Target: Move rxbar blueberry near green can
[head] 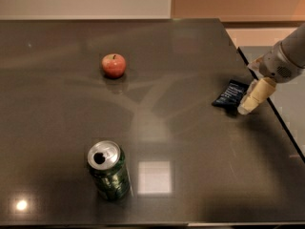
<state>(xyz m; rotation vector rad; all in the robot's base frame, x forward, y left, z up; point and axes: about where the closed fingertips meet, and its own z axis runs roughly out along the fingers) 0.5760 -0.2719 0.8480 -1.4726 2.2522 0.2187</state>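
Observation:
The rxbar blueberry (229, 94) is a small dark navy bar lying flat near the right edge of the dark table. The green can (109, 170) stands upright at the front left, silver top with an open tab hole. My gripper (249, 105) comes in from the right on a grey arm; its pale fingers point down right beside the bar's right end, at or touching it. The bar lies far from the can, across the table.
A red apple (114, 65) sits on the table (181, 142) at the back left of centre. The table's right edge runs just past the gripper, with a lower grey floor area beyond. Ceiling lights glare on the table surface near the can.

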